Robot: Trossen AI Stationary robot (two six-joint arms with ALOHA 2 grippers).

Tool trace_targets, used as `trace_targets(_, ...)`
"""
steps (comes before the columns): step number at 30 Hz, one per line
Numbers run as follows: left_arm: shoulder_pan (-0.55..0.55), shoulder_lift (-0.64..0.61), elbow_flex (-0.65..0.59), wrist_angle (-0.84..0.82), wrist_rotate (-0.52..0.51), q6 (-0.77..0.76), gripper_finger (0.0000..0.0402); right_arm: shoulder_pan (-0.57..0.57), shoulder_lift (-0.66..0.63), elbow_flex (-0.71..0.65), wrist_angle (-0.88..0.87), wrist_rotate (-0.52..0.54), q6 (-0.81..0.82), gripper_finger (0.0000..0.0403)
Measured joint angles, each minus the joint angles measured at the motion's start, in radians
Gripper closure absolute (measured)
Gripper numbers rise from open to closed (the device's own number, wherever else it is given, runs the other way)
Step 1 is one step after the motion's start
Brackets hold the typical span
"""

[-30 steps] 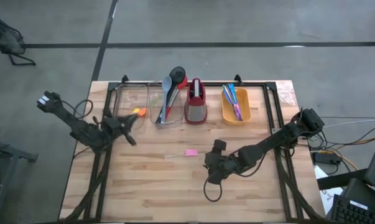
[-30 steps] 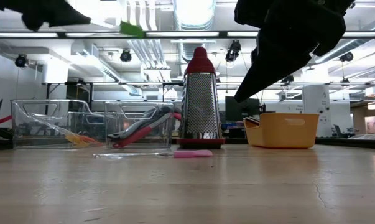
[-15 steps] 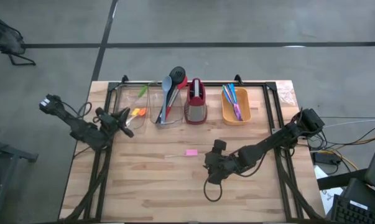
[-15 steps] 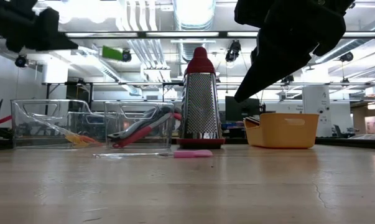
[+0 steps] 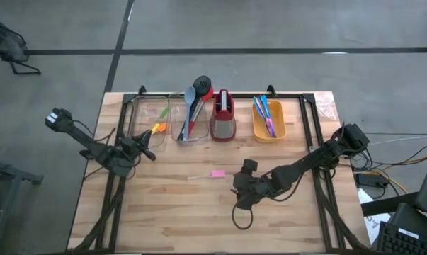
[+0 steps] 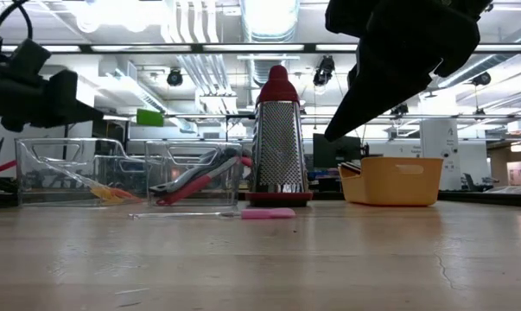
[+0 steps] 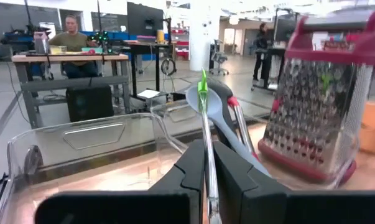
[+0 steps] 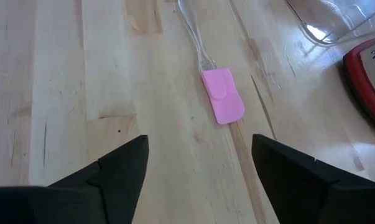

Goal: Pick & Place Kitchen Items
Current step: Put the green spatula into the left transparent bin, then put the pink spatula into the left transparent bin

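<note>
My left gripper (image 5: 141, 149) is shut on a clear-handled spatula with a green head (image 5: 163, 112), held above the left clear bin (image 5: 144, 106). In the low view the green head (image 6: 149, 117) hangs over that bin's rim. A pink spatula (image 5: 217, 173) lies flat on the table's middle. Its pink head (image 8: 222, 96) and clear handle (image 8: 196, 37) lie ahead of my right gripper (image 8: 199, 180). That gripper is open and stands above the table, slanting down, with nothing between its fingers. My left gripper pinches the spatula's clear handle (image 7: 206, 134) between its two fingers. The fingers are level and the handle runs along them, sticking out ahead with the green head (image 7: 203, 84) at its free end. The spatula is lifted clear of bin and table.
An orange-and-yellow tool (image 5: 155, 128) lies in the left clear bin. A second clear bin (image 5: 188, 127) holds long-handled spoons. Right of it stand the red-and-grey grater (image 5: 222, 117) and an orange bin (image 5: 268, 122) with colourful cutlery. Bare wood lies toward the near edge.
My left gripper has come down and drawn back toward the table's left edge with the green-headed spatula. Its head has sunk from high up to just above the left bin's rim.
</note>
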Motion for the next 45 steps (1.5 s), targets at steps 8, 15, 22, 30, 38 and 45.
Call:
trace_targets(8, 0.017, 0.007, 0.013, 0.017, 0.009, -0.03, 0.038, 0.0, 0.0, -0.001, 0.022, 0.0, -0.001, 0.0108)
trace_targets(15, 0.049, 0.006, 0.016, 0.023, 0.008, -0.006, 0.0373, 0.0, 0.0, -0.002, 0.024, 0.0, -0.004, 0.01)
trace_targets(22, 0.135, 0.004, 0.016, 0.024, 0.006, -0.013, 0.0358, 0.0, 0.0, -0.002, 0.025, 0.0, -0.004, 0.0107)
trace_targets(30, 0.168, 0.005, 0.015, 0.029, 0.004, -0.065, 0.0356, 0.0, 0.0, -0.003, 0.039, 0.0, -0.004, 0.0135)
trace_targets(38, 0.168, 0.006, 0.024, 0.043, 0.079, -0.158, 0.0341, 0.0, 0.0, -0.007, 0.042, 0.0, -0.007, 0.016)
trace_targets(45, 0.168, 0.006, 0.053, 0.052, 0.112, -0.142, 0.0269, 0.0, 0.0, -0.011, 0.051, 0.0, -0.023, 0.0175)
